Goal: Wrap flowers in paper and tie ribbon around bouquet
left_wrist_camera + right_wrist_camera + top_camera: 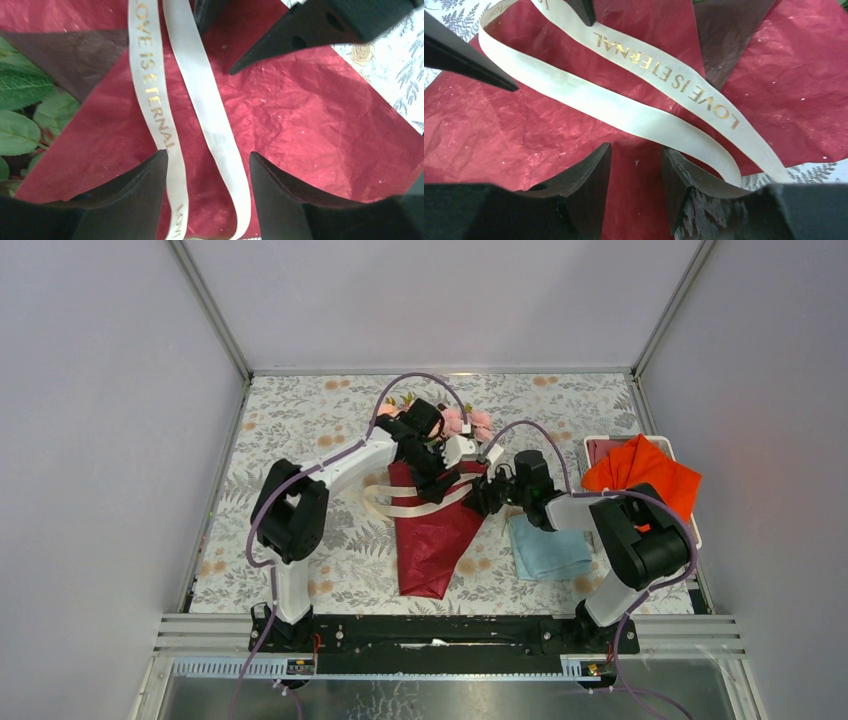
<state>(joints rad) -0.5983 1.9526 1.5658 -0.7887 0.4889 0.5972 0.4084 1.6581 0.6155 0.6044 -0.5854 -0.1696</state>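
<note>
We are seeing ribbon (pixel 395 508) looping across bouquet (pixel 430 545) at frame centre. Left gripper (pixel 432 483) hovering over it, jaws standing apart, both ribbon strands running loose between them. Right gripper (pixel 490 495) sitting just right, jaws apart over paper (pixel 524 130), ribbon passing just beyond fingertips.

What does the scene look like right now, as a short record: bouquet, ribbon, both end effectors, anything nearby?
bouquet: flowers in a cone of red paper, blooms at the far end
ribbon: cream, printed LOVE IS ETERNAL, two strands lying across the paper, no knot visible
left end effector: open, straddling both strands, gripping neither
right end effector: open over the paper, ribbon beside it, nothing between its fingers
nearby: blue cloth, orange-red cloth on the right
</note>
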